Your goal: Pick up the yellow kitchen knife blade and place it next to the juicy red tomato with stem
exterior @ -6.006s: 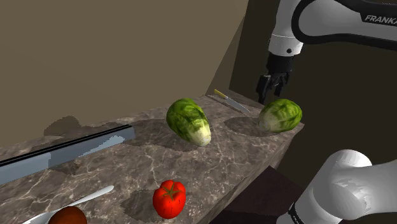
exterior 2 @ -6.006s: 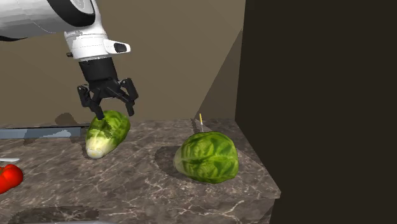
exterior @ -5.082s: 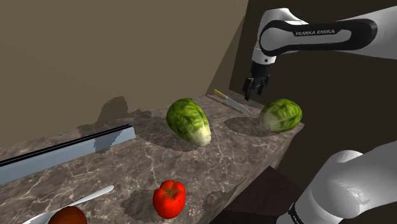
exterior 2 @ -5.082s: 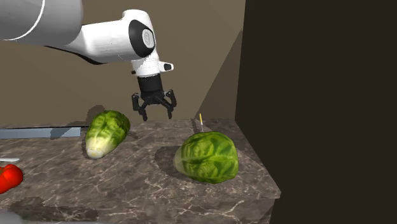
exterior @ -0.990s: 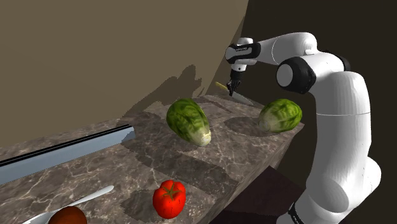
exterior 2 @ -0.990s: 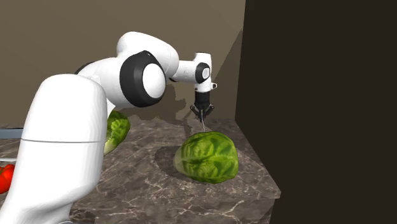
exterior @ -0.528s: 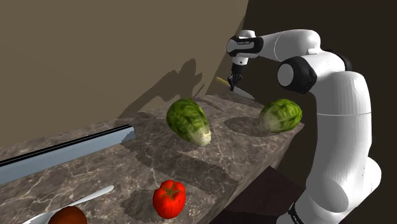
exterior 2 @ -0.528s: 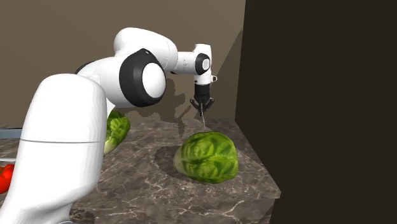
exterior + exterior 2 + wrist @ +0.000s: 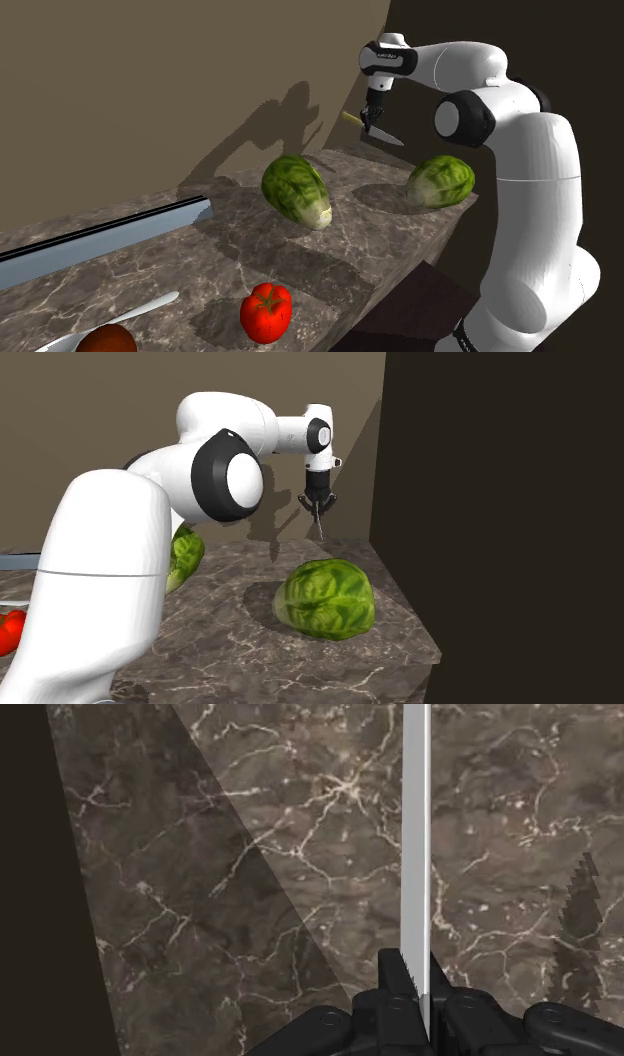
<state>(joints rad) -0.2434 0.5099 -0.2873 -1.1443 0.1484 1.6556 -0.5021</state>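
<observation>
The knife (image 9: 385, 133) has a yellow handle and a grey blade. My gripper (image 9: 370, 124) is shut on the knife and holds it in the air above the far corner of the marble counter (image 9: 330, 255). In the second exterior view the gripper (image 9: 320, 508) points down with the knife (image 9: 320, 529) hanging thin beneath it. In the wrist view the grey blade (image 9: 414, 834) runs straight out from between the clasping fingers (image 9: 395, 989). The red tomato (image 9: 266, 311) with a green stem sits near the counter's front edge, far from the gripper; its red edge (image 9: 8, 631) shows too.
Two green lettuce heads lie on the counter: one in the middle (image 9: 297, 190), one (image 9: 440, 181) near the counter's right edge. A spoon (image 9: 140, 308) and a brown round thing (image 9: 106, 340) lie beside the tomato. A long metal strip (image 9: 100, 235) runs along the wall.
The gripper has risen from the counter with the knife clasped in it. The knife has left the surface and now hangs in the air.
</observation>
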